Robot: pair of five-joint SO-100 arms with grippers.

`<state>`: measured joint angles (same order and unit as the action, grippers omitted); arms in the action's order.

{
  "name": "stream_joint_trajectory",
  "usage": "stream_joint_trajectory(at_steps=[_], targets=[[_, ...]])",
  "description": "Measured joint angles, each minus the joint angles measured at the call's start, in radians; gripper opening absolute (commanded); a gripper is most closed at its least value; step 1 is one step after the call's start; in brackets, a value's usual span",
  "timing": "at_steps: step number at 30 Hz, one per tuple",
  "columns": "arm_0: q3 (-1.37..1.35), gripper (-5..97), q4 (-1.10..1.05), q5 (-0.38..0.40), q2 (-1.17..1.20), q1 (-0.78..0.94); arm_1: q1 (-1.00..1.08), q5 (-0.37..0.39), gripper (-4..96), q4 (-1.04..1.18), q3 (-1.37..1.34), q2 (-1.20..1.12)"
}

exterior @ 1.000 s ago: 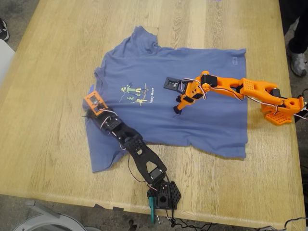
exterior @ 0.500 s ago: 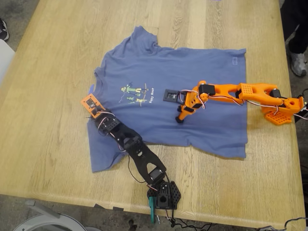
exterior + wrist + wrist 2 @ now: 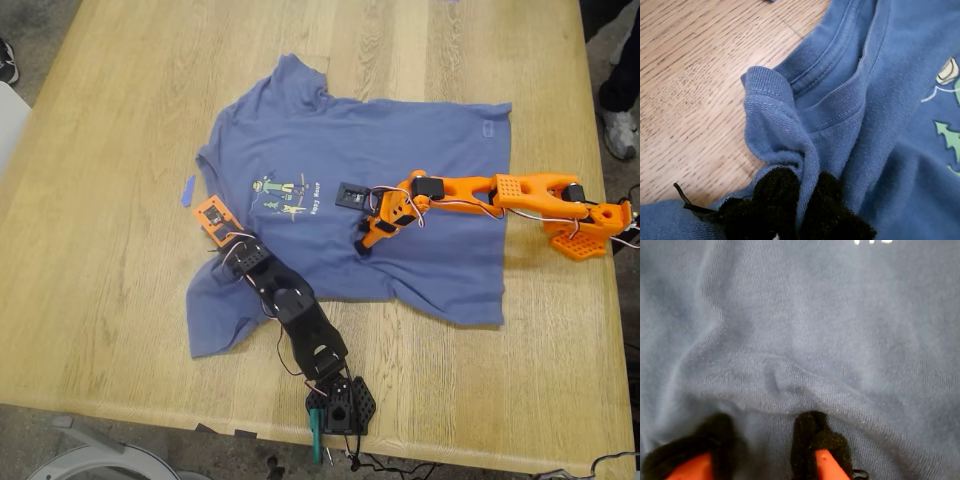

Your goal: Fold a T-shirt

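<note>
My first gripper point(image 3: 800, 200), on the black arm, is clamped on a pinched fold of the T-shirt point(image 3: 400, 160) at the ribbed collar point(image 3: 815, 85), with cloth bunched between its dark padded fingers point(image 3: 775, 192). In the exterior view this gripper point(image 3: 222, 232) sits at the garment's left edge, near the chest print point(image 3: 285, 195).

My second gripper point(image 3: 762, 440), on the orange arm, presses down on the shirt's mid-body with its jaws slightly apart; a small wrinkle of fabric rises between the black pads point(image 3: 812, 435), not gripped. In the exterior view it point(image 3: 365, 240) is right of the print.

The T-shirt lies spread on the wooden tabletop point(image 3: 120, 120). A small blue tape scrap point(image 3: 187, 190) lies on the wood just beyond the collar, toward the exterior view's left.
</note>
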<state>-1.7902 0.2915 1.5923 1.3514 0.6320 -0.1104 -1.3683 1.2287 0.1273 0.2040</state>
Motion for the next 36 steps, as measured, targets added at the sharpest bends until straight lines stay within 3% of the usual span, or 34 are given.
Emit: stream_joint_trajectory(at_steps=[5,7,8,18,27,36], targets=[[-0.066,0,0.025,0.002,0.104,-0.044,0.011,-0.003,12.0,-0.023,0.005,-0.029],[-0.098,0,0.037,0.002,0.158,-0.074,0.017,-0.003,1.0,-0.028,0.005,-0.037],[-0.114,0,0.04,0.002,0.183,-0.091,0.021,-0.006,0.1,-0.031,0.005,-0.043],[-0.282,0,0.049,0.02,0.505,-0.308,0.089,-0.012,-0.1,-0.048,0.006,-0.057],[-0.334,0,0.14,0.021,0.828,-0.592,0.275,-0.011,-0.2,-0.048,0.006,-0.055],[-0.291,0,0.163,0.018,0.764,-1.003,0.334,0.0,-0.2,-0.054,0.006,-0.054]])
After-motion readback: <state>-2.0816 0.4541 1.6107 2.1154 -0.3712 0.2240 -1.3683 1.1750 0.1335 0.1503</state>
